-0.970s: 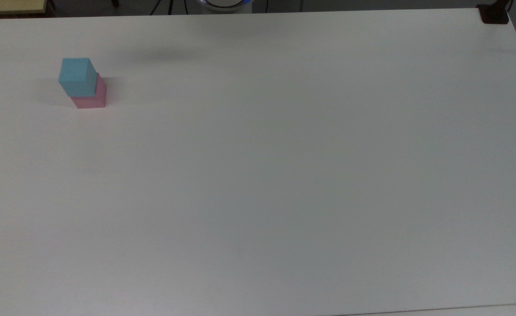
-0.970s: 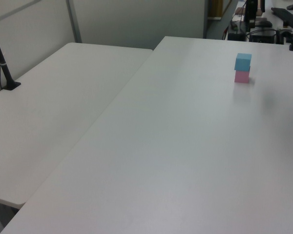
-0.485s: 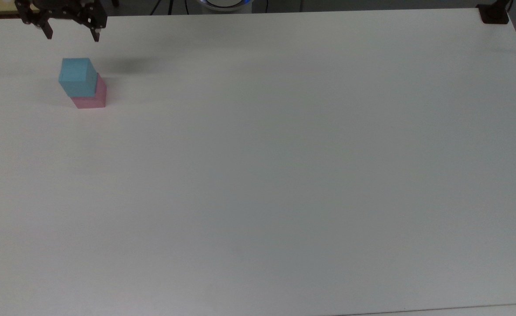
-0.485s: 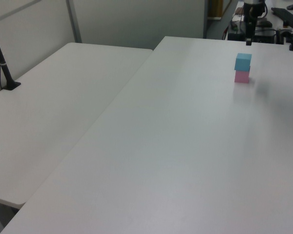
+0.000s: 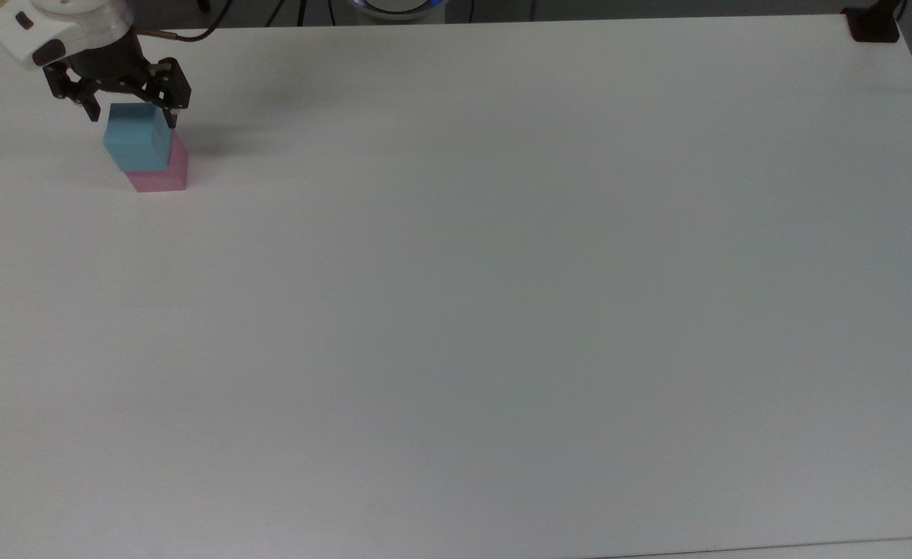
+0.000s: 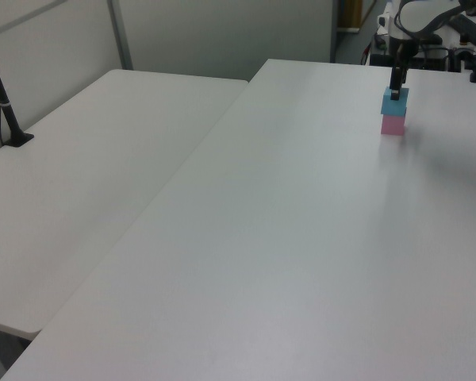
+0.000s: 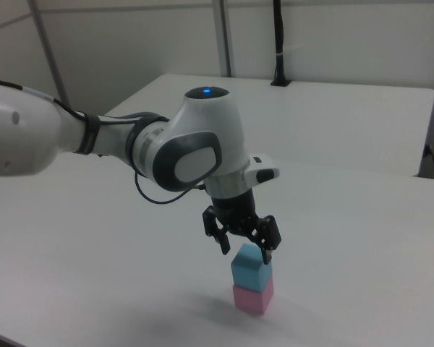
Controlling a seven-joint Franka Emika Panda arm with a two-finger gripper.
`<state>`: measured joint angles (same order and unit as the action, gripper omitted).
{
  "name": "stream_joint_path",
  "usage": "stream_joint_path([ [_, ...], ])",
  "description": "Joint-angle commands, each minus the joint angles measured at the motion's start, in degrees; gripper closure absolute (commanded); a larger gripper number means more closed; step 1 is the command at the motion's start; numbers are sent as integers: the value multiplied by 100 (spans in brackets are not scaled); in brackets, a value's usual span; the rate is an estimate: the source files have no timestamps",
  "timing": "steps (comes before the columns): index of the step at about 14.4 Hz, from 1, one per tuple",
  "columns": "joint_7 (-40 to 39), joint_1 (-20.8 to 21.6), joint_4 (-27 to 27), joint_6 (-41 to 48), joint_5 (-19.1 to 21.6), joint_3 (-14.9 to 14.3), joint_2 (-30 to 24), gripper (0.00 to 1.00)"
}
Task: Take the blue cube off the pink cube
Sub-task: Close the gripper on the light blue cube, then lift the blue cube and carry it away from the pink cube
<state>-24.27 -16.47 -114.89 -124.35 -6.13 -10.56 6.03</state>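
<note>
The gripper (image 5: 133, 118) has come down over the stack since a moment ago, its fingers spread wide astride the blue cube (image 5: 137, 140) without gripping it. That matte, plain-faced block sits on the pink cube (image 5: 162, 174), near the top view's far left corner of the smooth white table (image 5: 502, 310).

Arm bent at the wrist, hand (image 7: 244, 253) pointing straight down (black fingers (image 7: 221, 242) spread apart). White forearm reaches in from the right view's left; the top view shows the hand (image 5: 133, 119) at upper left.
</note>
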Motion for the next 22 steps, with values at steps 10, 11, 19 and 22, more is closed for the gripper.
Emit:
stream_joint_path([
  [10, 562, 327, 388, 974, 428, 185, -155, 53],
  [11, 851, 459, 440, 983, 455, 290, -155, 53],
  [19, 2786, 1040, 441, 185, 394, 1320, 546, 53],
  [22, 2840, 988, 869, -186, 428, 1311, 899, 54],
])
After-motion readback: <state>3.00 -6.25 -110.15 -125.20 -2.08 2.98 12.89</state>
